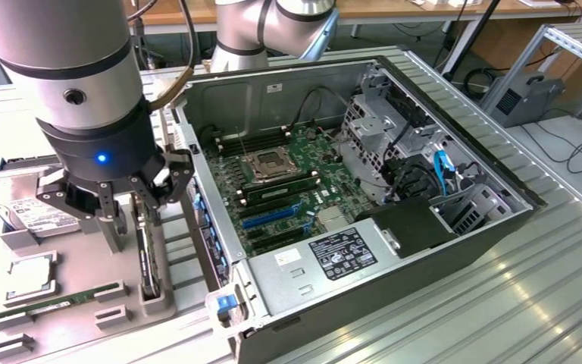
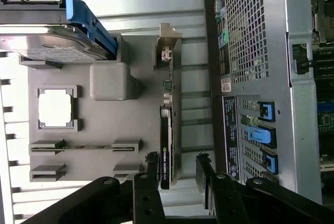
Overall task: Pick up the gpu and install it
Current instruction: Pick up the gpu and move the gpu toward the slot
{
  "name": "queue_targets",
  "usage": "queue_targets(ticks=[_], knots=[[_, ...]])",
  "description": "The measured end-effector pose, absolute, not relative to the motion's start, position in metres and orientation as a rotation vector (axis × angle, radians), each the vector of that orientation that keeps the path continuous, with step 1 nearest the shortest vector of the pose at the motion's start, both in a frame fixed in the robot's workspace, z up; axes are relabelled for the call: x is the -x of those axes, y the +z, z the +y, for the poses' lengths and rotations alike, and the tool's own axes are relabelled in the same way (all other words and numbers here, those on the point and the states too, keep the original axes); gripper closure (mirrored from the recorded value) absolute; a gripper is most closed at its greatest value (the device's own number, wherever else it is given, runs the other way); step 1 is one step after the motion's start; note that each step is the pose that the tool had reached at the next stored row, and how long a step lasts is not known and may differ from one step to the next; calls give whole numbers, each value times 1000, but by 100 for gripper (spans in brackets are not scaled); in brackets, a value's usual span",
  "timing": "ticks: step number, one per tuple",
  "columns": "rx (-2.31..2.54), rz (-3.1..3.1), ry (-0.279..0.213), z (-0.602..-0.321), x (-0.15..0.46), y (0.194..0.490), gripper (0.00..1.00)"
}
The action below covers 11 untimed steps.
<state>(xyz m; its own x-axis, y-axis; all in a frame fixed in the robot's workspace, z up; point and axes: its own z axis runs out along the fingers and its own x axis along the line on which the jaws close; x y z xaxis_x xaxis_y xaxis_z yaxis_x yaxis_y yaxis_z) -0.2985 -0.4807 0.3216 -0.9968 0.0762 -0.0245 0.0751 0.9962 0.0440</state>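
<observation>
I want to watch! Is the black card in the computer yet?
Out. The slim black card with a silvery end bracket stands on edge in the grey tray, beside the open computer case.

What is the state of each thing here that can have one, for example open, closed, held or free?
pincer: open, over the gpu's end, not gripping it.
gpu: standing on edge in the grey tray, not installed.
computer case: lying on its side, side panel off.
hard drive: standing on edge in the tray, free.
RAM stick: lying in its tray holder, free.
</observation>
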Motion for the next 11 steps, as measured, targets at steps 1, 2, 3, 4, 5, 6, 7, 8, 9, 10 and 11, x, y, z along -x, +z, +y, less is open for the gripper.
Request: queue_targets(ticks=[1,2,3,4,5,6,7,8,9,10,11], knots=[[-118,3113,67,-481,299,321,58],[-118,3112,67,-481,299,320,58],[-118,3112,67,-481,299,319,58],[-118,3112,67,-481,299,318,58],[-118,3113,67,-481,299,318,58],[-118,3113,67,-481,299,317,58],[-118,3112,67,-481,299,316,58],[-118,3112,67,-481,299,315,58],[-118,3113,67,-481,299,315,58],[-118,3113,67,-481,299,314,58],[-118,3113,67,-481,299,313,58]])
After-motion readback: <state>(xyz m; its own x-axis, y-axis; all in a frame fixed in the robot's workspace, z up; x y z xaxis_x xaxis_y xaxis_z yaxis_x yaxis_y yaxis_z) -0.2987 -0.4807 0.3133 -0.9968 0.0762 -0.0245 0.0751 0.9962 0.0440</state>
